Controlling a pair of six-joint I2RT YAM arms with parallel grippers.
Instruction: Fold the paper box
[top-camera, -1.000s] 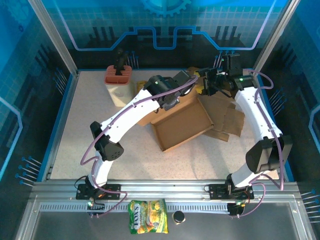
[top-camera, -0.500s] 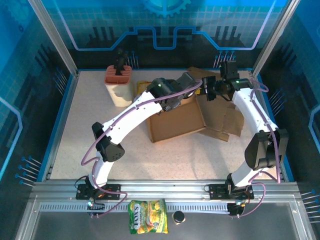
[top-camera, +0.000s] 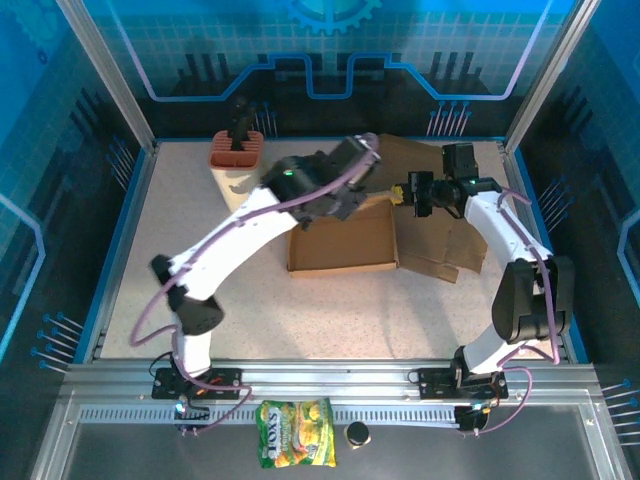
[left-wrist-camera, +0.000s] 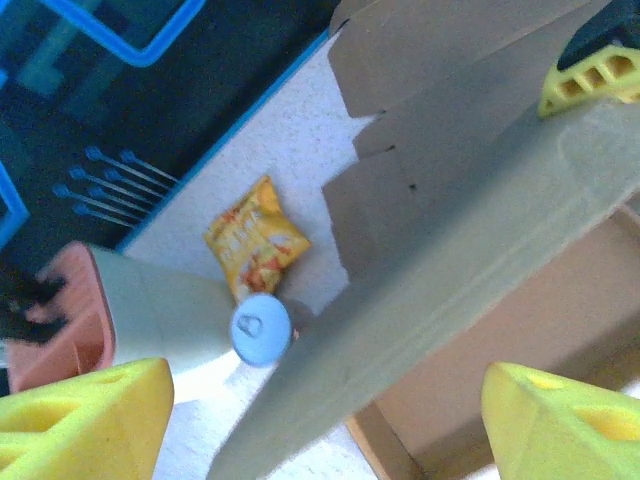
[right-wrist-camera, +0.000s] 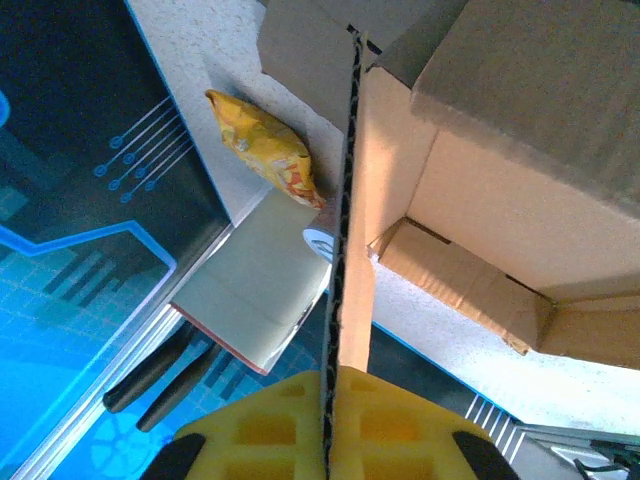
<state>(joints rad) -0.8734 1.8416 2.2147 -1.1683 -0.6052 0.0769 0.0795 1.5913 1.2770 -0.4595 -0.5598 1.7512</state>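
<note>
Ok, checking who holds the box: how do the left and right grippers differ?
The left gripper stands wide open, its yellow fingers on either side of a cardboard flap without touching it; the right gripper is shut, clamped on that flap's end. So the right gripper holds the box, the left gripper nothing. Both have yellow fingers and sit at the box's far side.

Speckled table (top-camera: 130, 290), seen from above. At 11 o'clock stands a cream container (top-camera: 238, 175) with a salmon-pink rim and black handles (top-camera: 240, 125) rising from it. In the left wrist view, a pale-blue round cap (left-wrist-camera: 261, 328) sits at its base and a yellow snack packet (left-wrist-camera: 256, 238) lies near, at the cap's 12 o'clock. On the metal rail (top-camera: 120, 385) at 6 o'clock lies a green-and-yellow sweets bag (top-camera: 296, 446), with a small dark round object (top-camera: 357, 434) at its 3 o'clock.
</note>
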